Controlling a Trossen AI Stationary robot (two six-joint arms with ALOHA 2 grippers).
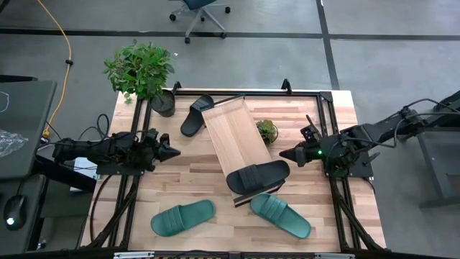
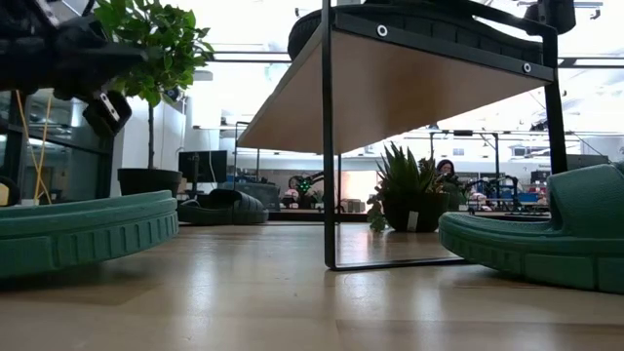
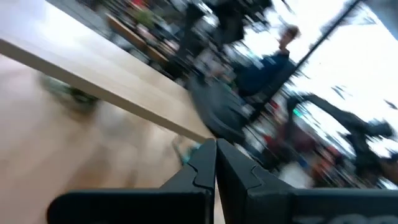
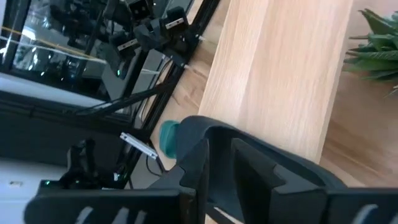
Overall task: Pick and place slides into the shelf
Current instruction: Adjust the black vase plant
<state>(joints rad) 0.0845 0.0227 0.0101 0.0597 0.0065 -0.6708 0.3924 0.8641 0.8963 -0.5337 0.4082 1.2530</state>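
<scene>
Grey floor (image 1: 287,14), office chair (image 1: 200,14), perhaps bright windows (image 2: 244,78) behind.

I see the butcher-block table (image 1: 194,180) carrying the shelf (image 1: 233,133), which stands diagonally near the middle. One black slide (image 1: 257,176) lies on the shelf's near end. On the table lie another black slide (image 1: 195,115), two teal slides (image 1: 182,218) (image 1: 280,214) and two potted plants (image 1: 144,72) (image 1: 267,131).

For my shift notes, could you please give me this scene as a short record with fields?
shelf: light-wood shelf, set diagonally mid-table
on shelf: one black slide at its near end
on table: second black slide by the far end; two teal slides near the front edge
left gripper: shut, empty, left of shelf
right gripper: holds nothing, right of shelf
</scene>
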